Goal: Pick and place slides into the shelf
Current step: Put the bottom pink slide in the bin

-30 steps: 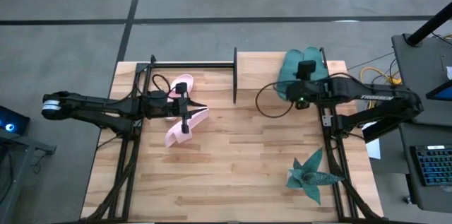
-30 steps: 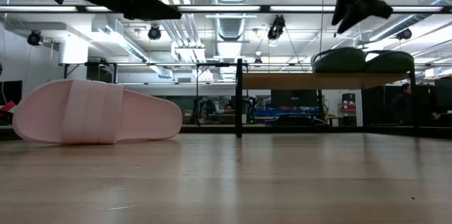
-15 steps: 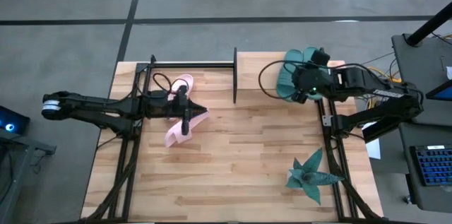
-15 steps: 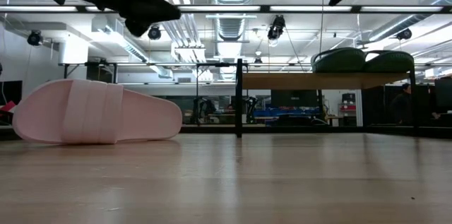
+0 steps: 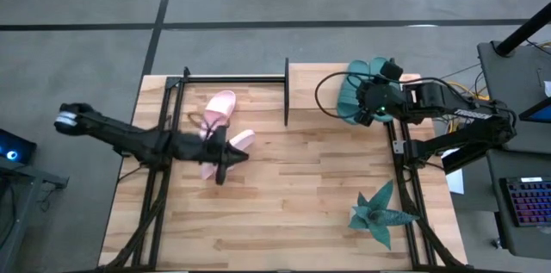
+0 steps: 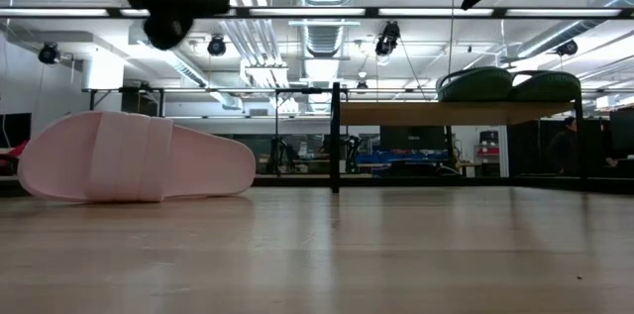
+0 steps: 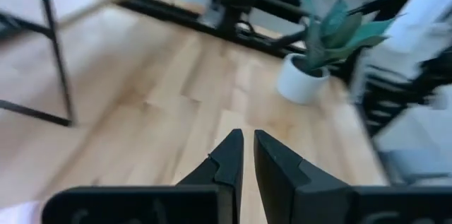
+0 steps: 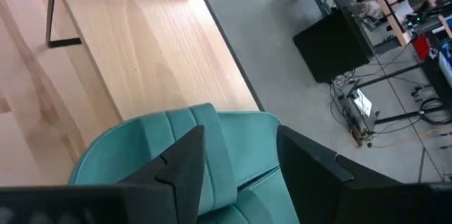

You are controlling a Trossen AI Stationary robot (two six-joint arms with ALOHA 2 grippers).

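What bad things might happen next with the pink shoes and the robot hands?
1. The left hand is nearly shut, right above a pink slide. Coming down like that, it might shove the slide instead of gripping it.
2. The two pink slides lie close together, the other pink slide just beyond, so lifting one may drag the other.
3. The right hand is open over the teal slides on the shelf. Dropping lower, it might bump them off.
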